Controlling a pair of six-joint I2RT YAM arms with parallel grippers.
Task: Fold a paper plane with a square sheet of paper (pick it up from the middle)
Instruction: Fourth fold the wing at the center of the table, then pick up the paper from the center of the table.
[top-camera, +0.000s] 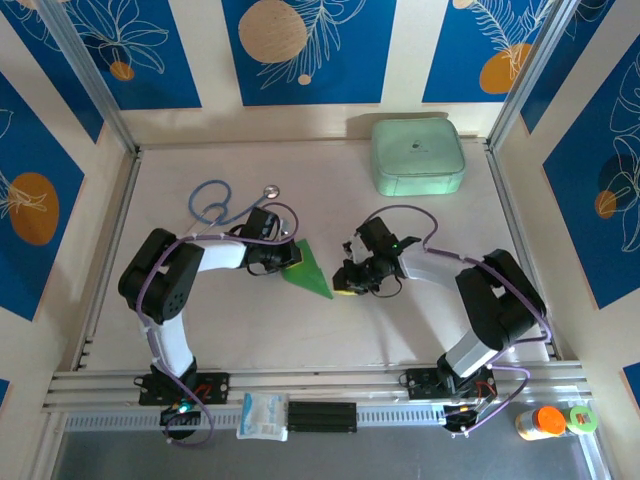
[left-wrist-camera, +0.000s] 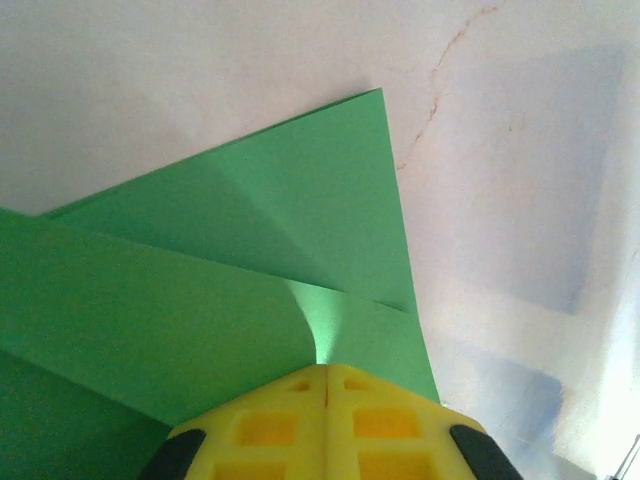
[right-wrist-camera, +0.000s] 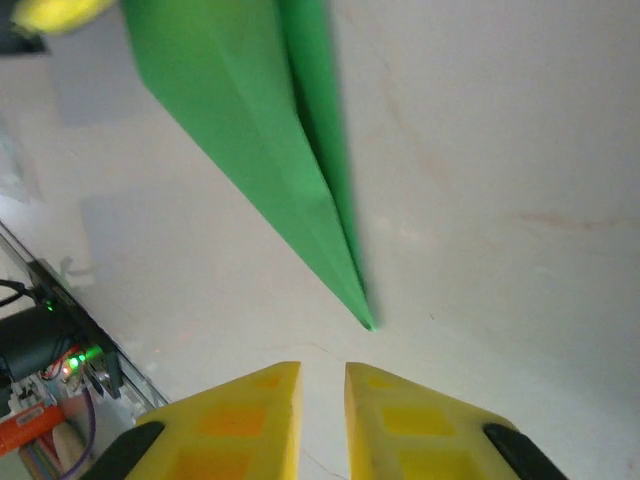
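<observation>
Left gripper (left-wrist-camera: 325, 372): jaws pressed together, pinching the wide end of the paper plane (left-wrist-camera: 250, 240); one layer bows up just ahead of the pinch. Right gripper (right-wrist-camera: 322, 385): jaws a slit apart, nothing between them, just off the pointed tip. The plane sits over the middle of the table (top-camera: 400, 320), between the arms, well apart from the mint case (top-camera: 417, 155). My read: sharpening the creases. I'd hold the left pinch firm and press with the right along the fold, not across, or the layers skew.
</observation>
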